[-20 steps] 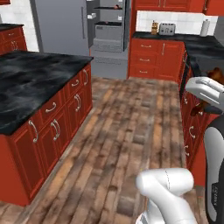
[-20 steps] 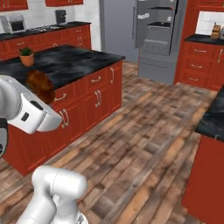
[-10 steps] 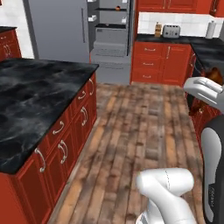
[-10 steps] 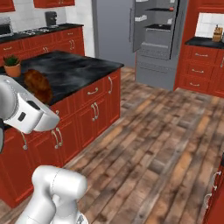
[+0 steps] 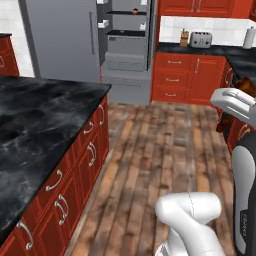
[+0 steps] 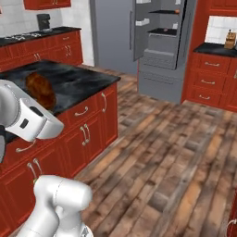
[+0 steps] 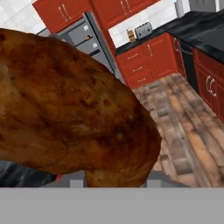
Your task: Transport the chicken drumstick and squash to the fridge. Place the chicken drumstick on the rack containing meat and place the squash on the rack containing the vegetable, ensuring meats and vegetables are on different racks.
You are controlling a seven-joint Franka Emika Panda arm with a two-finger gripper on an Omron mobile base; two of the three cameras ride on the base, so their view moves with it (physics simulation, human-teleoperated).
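1. Drumstick sits in the gripper, jaws closed narrow on its lower end; in the hand view its mottled brown body leans up and to the left from between the fingertips and covers about half of the picture.
2. From the right base view the same drumstick shows as a dark brown lump just beyond the white wrist, above the black island top.
3. From the left base view only a brown sliver of the drumstick peeks out behind the white hand at the right edge; the fingers themselves are hidden there.
4. Fridge stands well ahead of the hand, across the plank floor, with one door swung open.
5. The left base view looks into the fridge head on: a black upper shelf carries a small red-orange item, too small to name, and a black lower shelf lies below it.
6. The right base view gives the fridge from the side, with the open door's edge and white bins facing the camera.
7. In the hand view the fridge appears just past the drumstick's upper edge, tilted, and beside it a red cabinet run bears a toaster and a knife block.
8. The left base view shows the toaster and a paper roll together on the counter right of the fridge.
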